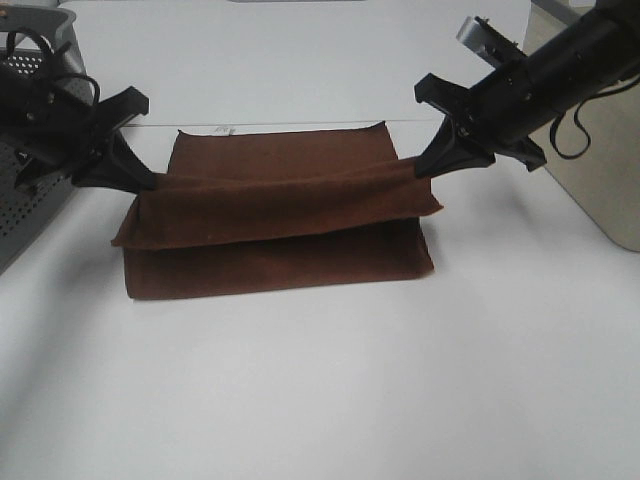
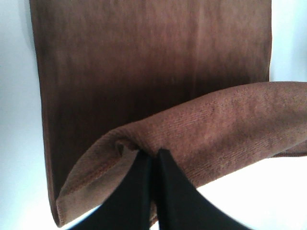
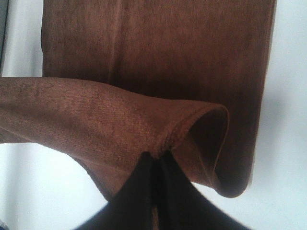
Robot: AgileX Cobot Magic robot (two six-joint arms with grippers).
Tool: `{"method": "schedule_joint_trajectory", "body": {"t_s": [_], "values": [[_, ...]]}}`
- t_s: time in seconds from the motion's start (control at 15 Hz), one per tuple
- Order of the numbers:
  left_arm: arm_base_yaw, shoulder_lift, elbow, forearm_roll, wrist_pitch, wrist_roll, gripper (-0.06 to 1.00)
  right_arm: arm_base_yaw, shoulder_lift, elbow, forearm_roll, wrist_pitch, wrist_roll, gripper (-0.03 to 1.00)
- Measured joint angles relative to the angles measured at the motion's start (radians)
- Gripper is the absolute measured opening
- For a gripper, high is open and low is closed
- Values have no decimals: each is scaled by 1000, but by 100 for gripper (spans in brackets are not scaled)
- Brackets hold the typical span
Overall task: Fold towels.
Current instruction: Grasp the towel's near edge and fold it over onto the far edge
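Left gripper [image 1: 150, 183]: jaws closed on the towel [image 1: 280, 262], pinching the raised fold at its left end. Right gripper [image 1: 422, 170]: jaws likewise closed on the same fold, at its right end. Both wrist views show the black fingers [image 2: 139, 191] pressed together with terry cloth clamped between them.

Towel position: centre of the white table [image 1: 320, 400], long edges running left to right. The far portion lies flat. Its far edge is straight and carries a small white tag [image 1: 222, 129], left of centre. The near portion also lies flat, with its near edge roughly parallel to the table front. Between the two, the raised fold spans from gripper to gripper, sags slightly in the middle and overhangs the near layer. The fold's left corner projects just beyond the lower layer's left edge. Its right corner projects just past the right edge.

Clearance: bare table surface lies open both in front of the towel and behind it. On the left, a grey perforated panel [image 1: 20, 210] stands near the left arm. On the right, a beige box [image 1: 610, 170] stands near the right arm, well apart from the towel.
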Motion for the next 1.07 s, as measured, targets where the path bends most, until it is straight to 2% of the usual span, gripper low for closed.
{"method": "schedule_joint_trajectory", "body": {"t_s": [0.27,0.67,0.93,1.07], "values": [[5,162,-246,1,-23,-4,1,0,202,-363,-74,32,90,0],[-4,439,-598,2,-228,2,1,0,513,-827,-131,22,112,0],[-36,586,-759,-1,-316,4,1,0,652,-965,-155,-55,110,0],[-49,614,-771,1,-361,4,12,0,677,-973,-153,-87,107,4]]}}
